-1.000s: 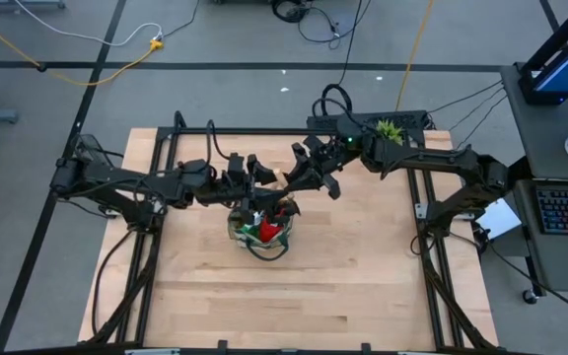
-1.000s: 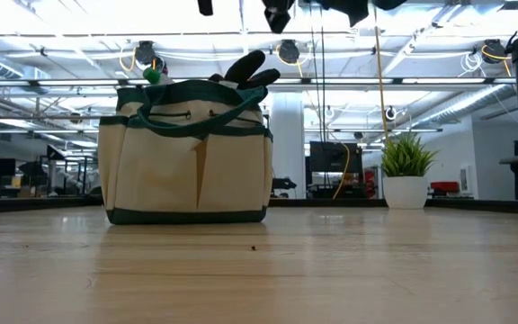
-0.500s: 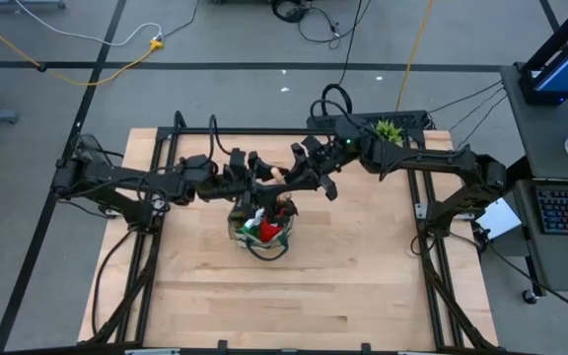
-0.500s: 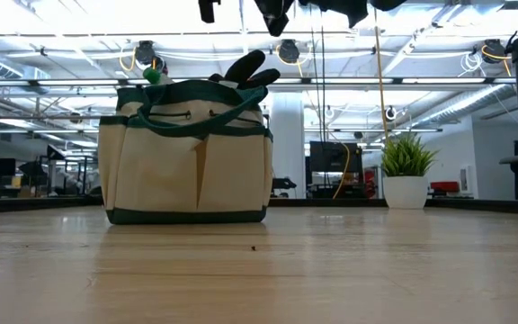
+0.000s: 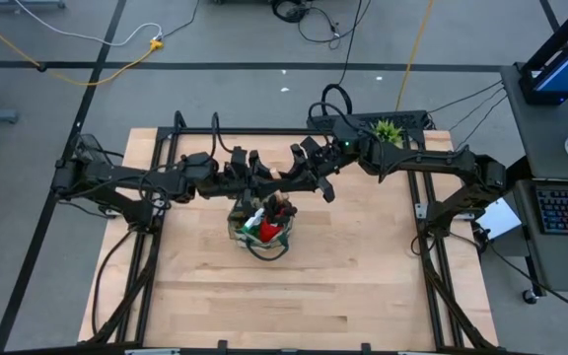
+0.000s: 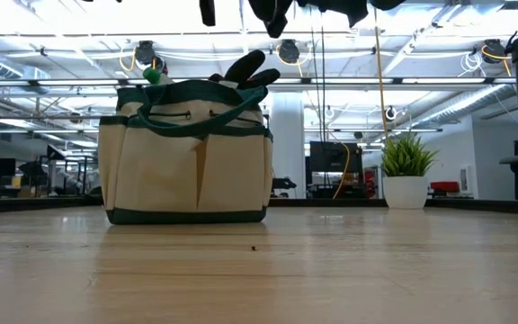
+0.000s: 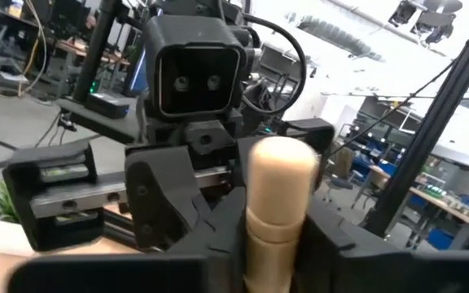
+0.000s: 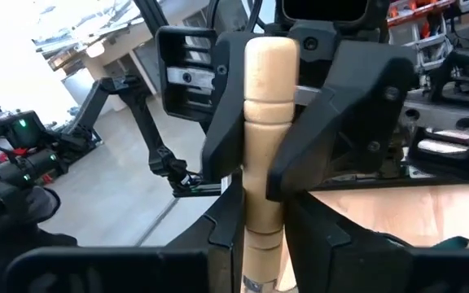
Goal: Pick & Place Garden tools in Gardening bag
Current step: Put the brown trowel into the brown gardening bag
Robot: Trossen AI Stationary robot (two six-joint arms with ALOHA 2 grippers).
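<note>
The gardening bag (image 5: pixel 262 229) (image 6: pixel 187 153) stands on its base on the wooden table, left of the middle. A black glove's fingers (image 6: pixel 245 70) and a green-topped item (image 6: pixel 154 76) stick out of it. Above the bag's far rim, my left gripper (image 5: pixel 264 175) (image 7: pixel 277 244) and right gripper (image 5: pixel 301 177) (image 8: pixel 263 244) face each other. Both are shut on the light wooden handle (image 5: pixel 282 176) of one garden tool. The tool's metal end is hidden. In the low view only dark gripper parts (image 6: pixel 272 13) show at the top. My left gripper pinches the wooden handle (image 7: pixel 277 228) between its two fingers (image 8: pixel 226 138), about mid-length and below the rounded end (image 7: pixel 282 163). The fingers come level from the table's left and lie across the handle. The handle stands about upright, clear of the bag. My right gripper pinches the same handle lower down (image 8: pixel 263 224) between its two fingers (image 8: pixel 320 236). It comes level from the table's right, its fingers across the handle. The rounded end (image 8: pixel 271 49) points up, and the lower part is hidden by the fingers.
A small spiky potted plant (image 5: pixel 390 129) (image 6: pixel 406 171) stands at the table's far right edge. Bare boards (image 5: pixel 294 296) stretch from the bag to the near edge. A desk with a keyboard (image 5: pixel 565 209) lies beyond the table's right side.
My left gripper has moved a little toward the table's right, up to the handle that my right gripper holds, and its fingers now lie on that handle. My right gripper has edged slightly toward the left. The bag has stayed put.
</note>
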